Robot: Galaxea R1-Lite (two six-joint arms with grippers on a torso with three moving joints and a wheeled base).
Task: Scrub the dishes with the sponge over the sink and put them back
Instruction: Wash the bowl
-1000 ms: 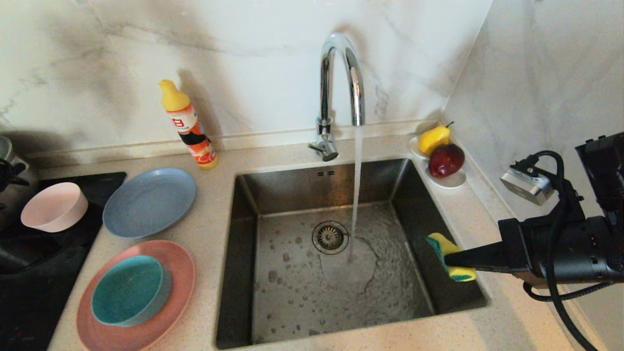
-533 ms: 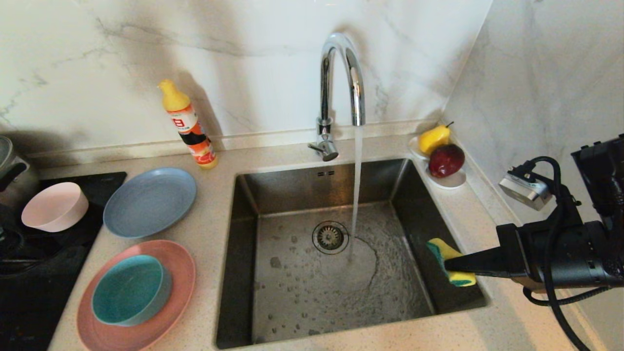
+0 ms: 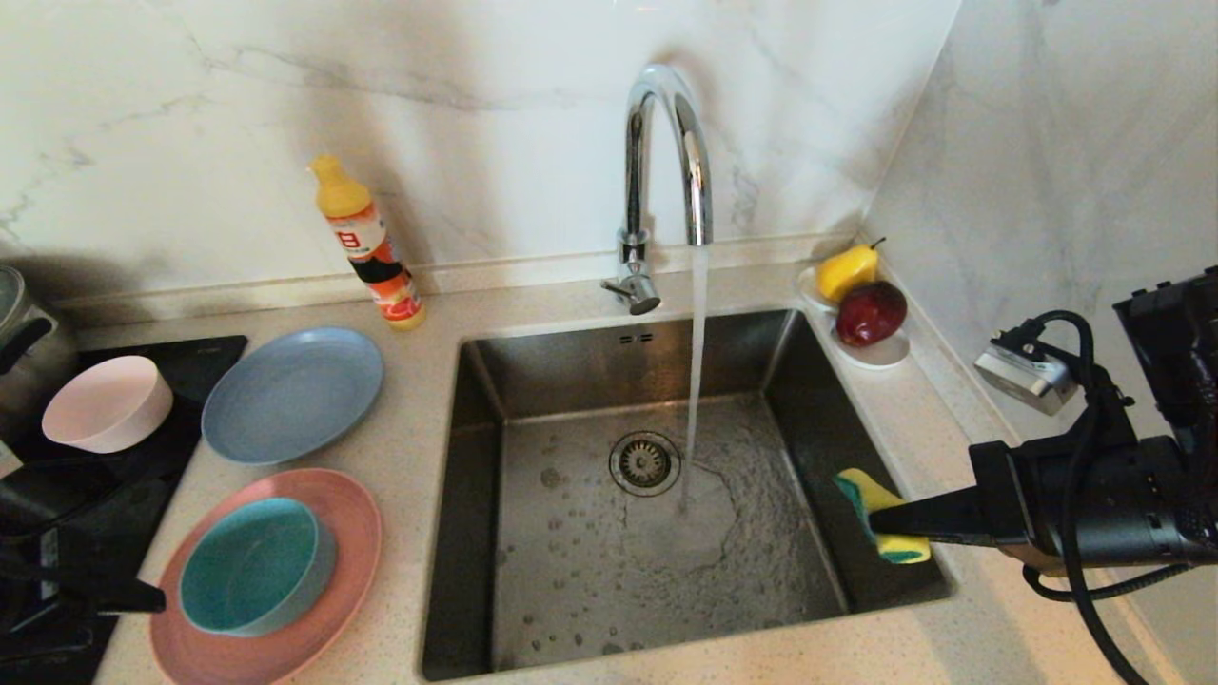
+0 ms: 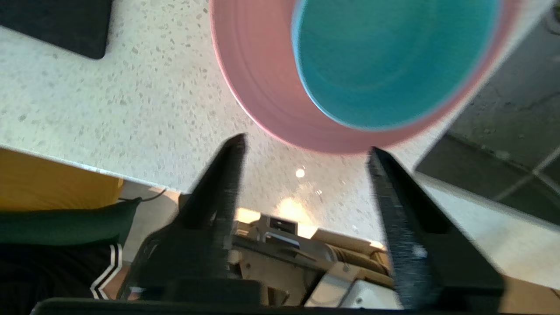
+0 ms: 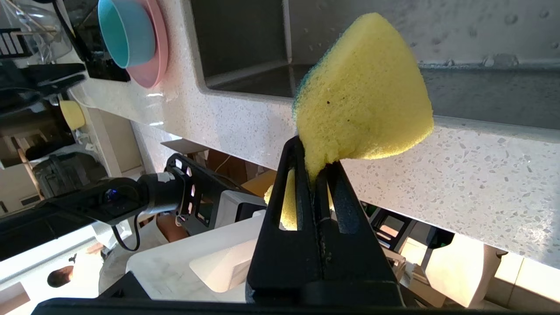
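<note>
Over the sink's [image 3: 609,371] right edge, the sponge [image 3: 880,518] is clamped by the right end effector [image 3: 880,521]; the left end effector [image 4: 304,151] is held apart beside the salmon plate [image 4: 253,87].

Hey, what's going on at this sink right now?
A robot is washing up. Its right gripper is shut on the yellow sponge, holding it over the right side of the sink, where the tap is running. Its left gripper is open just short of the salmon-pink plate, which carries the teal bowl. The blue-grey plate sits on the counter and the pale pink bowl on the black stovetop, untouched.
</note>
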